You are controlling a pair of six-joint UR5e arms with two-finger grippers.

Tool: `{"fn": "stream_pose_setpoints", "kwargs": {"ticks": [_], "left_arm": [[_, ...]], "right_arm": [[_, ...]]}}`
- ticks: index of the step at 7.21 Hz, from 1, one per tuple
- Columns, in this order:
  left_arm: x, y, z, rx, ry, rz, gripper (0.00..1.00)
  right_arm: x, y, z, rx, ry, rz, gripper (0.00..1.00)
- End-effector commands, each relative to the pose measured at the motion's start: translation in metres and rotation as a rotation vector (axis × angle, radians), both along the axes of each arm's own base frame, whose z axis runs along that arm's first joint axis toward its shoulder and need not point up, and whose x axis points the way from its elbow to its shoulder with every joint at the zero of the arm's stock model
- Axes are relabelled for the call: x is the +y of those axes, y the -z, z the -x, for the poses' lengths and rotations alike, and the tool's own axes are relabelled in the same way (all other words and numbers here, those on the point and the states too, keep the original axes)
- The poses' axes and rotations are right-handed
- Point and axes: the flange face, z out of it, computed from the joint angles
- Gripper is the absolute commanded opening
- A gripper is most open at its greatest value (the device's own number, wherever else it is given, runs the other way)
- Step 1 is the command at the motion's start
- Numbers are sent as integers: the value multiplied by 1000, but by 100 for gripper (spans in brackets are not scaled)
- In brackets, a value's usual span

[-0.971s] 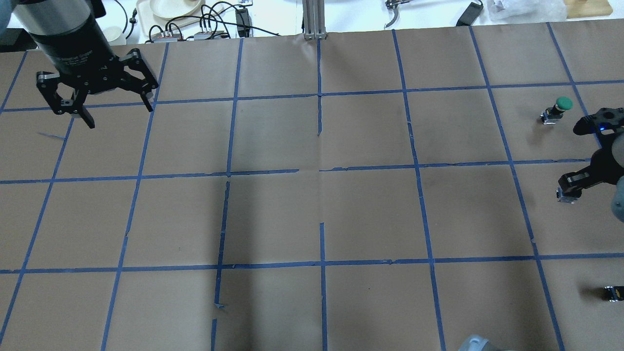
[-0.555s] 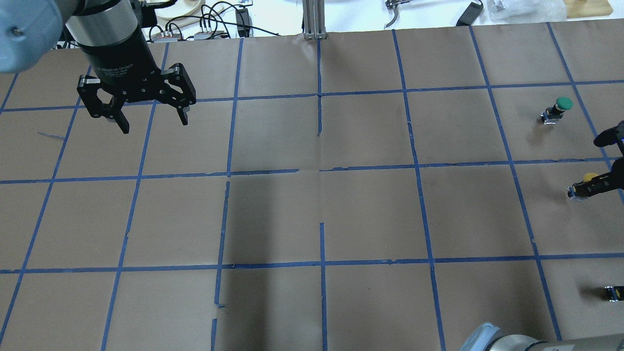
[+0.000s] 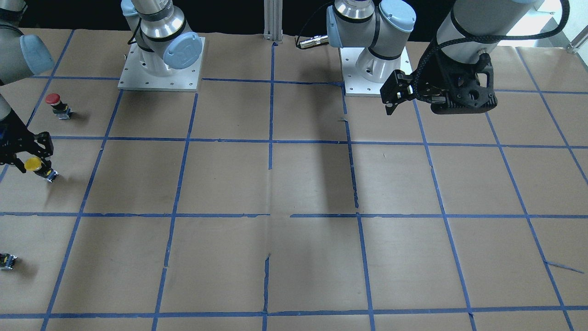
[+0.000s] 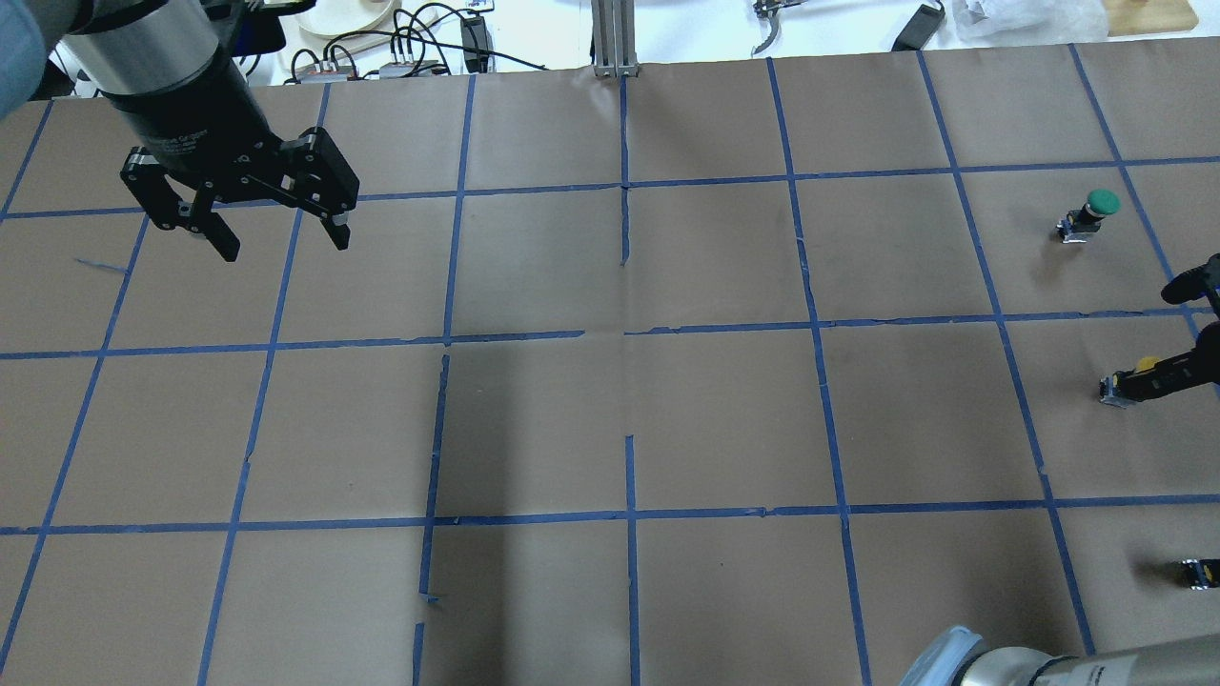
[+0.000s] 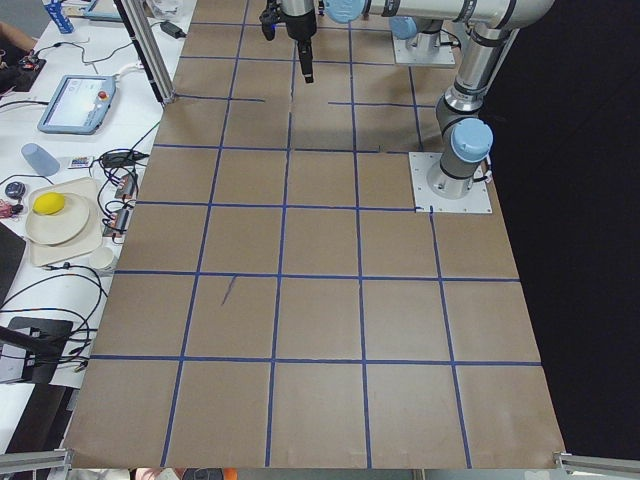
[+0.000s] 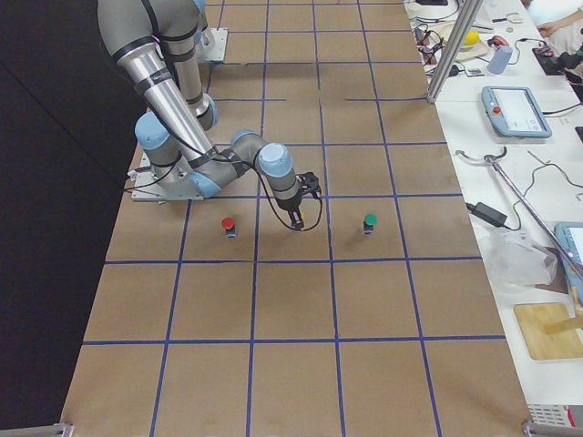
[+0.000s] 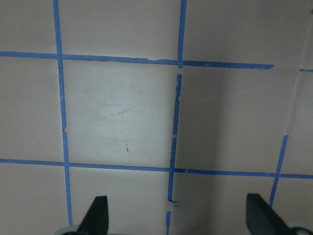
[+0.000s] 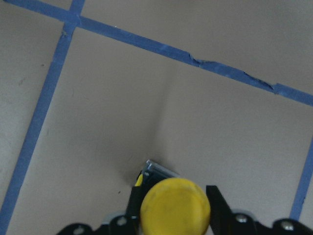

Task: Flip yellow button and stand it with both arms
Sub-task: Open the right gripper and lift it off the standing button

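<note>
Clamping yellow button [image 8: 175,205], right fingers [image 8: 216,204] mostly cropped

Two arms [image 3: 464,32] [image 3: 156,23], one yellow button [image 3: 33,164], one red [image 3: 53,98], one green [image 4: 1103,201], one block [image 3: 7,260]

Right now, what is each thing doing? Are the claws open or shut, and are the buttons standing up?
yellow button: gripped at its cap, tilted, not standing by itself.
right gripper: shut on the yellow button, low over the table.
left gripper: open, empty, up above the table.
red button: standing, cap up, nothing touching it.
green button: standing, cap up, nothing touching it.
</note>
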Motion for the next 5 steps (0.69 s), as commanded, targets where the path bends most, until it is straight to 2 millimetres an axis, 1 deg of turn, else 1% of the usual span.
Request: {"fn": "stream_pose_setpoints", "kwargs": {"ticks": [1, 2, 3, 4, 5], "left_arm": [[29, 8, -8, 10, -24, -66, 99], [25, 11, -7, 7, -18, -22, 100], [26, 14, -3, 10, -8, -20, 100], [26, 19, 0, 8, -1, -28, 100], [26, 20, 0, 6, -5, -30, 100]], "right_arm": [[-4, -18, 5, -44, 2, -51, 100], [-14, -48, 9, -74, -3, -79, 100], [-21, -75, 11, -106, -8, -103, 100], [-35, -108, 3, -117, -28, -119, 100], [-51, -145, -11, -139, -19, -151, 100]]}}
